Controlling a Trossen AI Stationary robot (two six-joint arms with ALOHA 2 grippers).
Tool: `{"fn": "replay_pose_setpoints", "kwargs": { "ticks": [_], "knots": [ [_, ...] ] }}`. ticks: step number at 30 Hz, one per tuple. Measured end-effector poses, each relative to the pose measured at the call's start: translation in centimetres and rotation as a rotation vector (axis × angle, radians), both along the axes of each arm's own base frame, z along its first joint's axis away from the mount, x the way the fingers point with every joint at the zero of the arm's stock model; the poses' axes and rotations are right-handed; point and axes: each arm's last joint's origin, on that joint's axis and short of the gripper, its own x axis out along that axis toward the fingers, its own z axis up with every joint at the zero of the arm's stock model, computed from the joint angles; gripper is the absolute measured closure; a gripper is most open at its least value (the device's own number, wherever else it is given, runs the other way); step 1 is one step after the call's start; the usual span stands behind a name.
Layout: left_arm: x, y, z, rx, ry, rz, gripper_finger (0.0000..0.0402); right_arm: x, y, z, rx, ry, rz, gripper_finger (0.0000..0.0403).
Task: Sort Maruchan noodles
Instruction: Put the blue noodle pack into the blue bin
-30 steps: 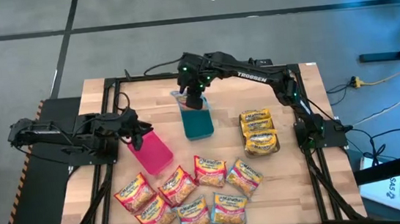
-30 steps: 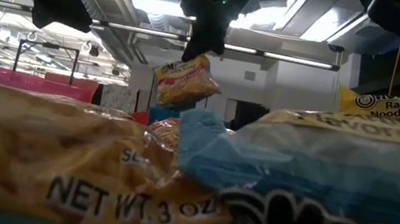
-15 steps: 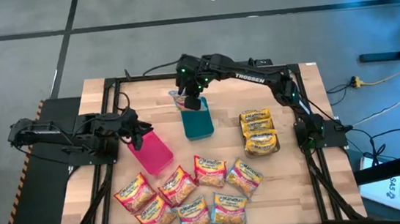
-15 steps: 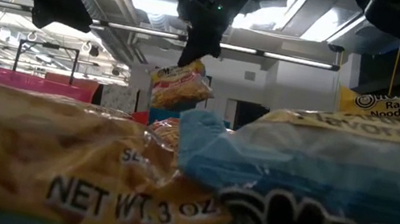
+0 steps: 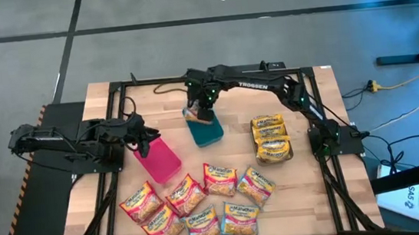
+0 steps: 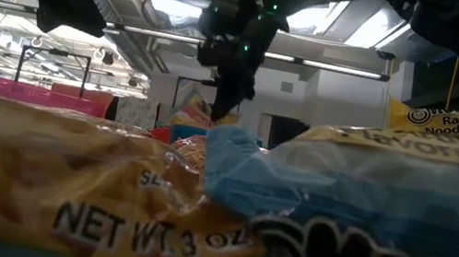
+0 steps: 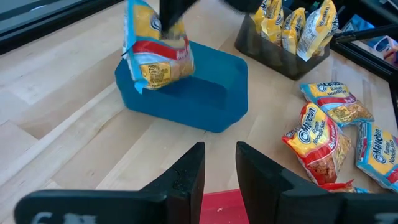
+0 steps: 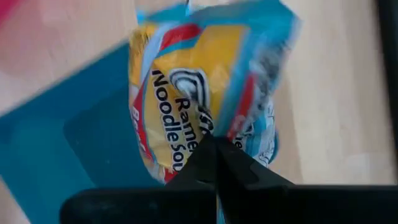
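Observation:
My right gripper [image 5: 203,112] is shut on a light-blue Maruchan packet [image 7: 155,56] over the far-left end of the teal bin [image 5: 209,133]. The right wrist view shows the packet [image 8: 199,87] above the bin's floor [image 8: 56,149]. Several red and light-blue packets [image 5: 195,204] lie flat on the near part of the table. Yellow packets [image 5: 271,136] stand in a grey bin. My left gripper [image 7: 219,165] is open and hovers above the pink bin [image 5: 159,159], touching nothing. My right gripper pinches the light-blue packet by its upper sealed edge [image 8: 214,134] between its two shut fingers, coming from above and pointing down. The packet hangs tilted below the fingers, its lower end [image 7: 149,84] at the teal bin's far-left wall. Whether it touches the bin, I cannot tell.
The grey bin [image 7: 273,59] of yellow packets stands to the right of the teal bin. A black frame [image 5: 114,88] runs along the table's edges. Bare wood [image 5: 154,107] lies between the bins and the far edge. In the low view, packets [image 6: 105,201] fill the foreground.
My right gripper has come down and a little toward the near edge, lowering the light-blue packet from well above the teal bin to its far-left end. It has stayed shut on the packet. My left arm has kept still.

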Motion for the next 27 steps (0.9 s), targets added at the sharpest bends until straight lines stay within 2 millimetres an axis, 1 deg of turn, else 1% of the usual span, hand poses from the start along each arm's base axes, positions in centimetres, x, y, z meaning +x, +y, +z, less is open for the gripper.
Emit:
{"fn": "replay_pose_setpoints", "kwargs": {
  "ticks": [2,4,7,11,20,24,27],
  "knots": [
    [0.0,0.0,-0.01,0.0,0.001,0.0,0.0317,-0.09,0.06,-0.71,0.008,0.02,0.0,0.0403],
    [0.0,0.0,0.0,0.0,0.0,0.0,0.0317,-0.15,0.05,-0.98,0.001,0.032,-0.005,0.0403],
    [0.0,0.0,0.0,0.001,0.001,-0.001,0.0317,-0.23,-0.08,-1.0,-0.049,0.052,-0.024,0.0403],
    [0.0,0.0,-0.01,0.001,0.001,-0.001,0.0317,-0.23,-0.33,-0.47,-0.119,0.061,-0.055,0.0403],
    [0.0,0.0,-0.01,0.001,0.001,-0.001,0.0317,-0.72,-0.12,-0.98,-0.081,0.113,-0.072,0.0402],
    [0.0,0.0,-0.01,0.001,0.001,0.0,0.0317,-0.71,-0.07,-0.94,-0.059,0.105,-0.084,0.0382],
    [0.0,0.0,0.0,0.001,0.001,0.0,0.0317,-0.67,0.02,-0.94,-0.054,0.102,-0.067,0.0348]
  ]
}}
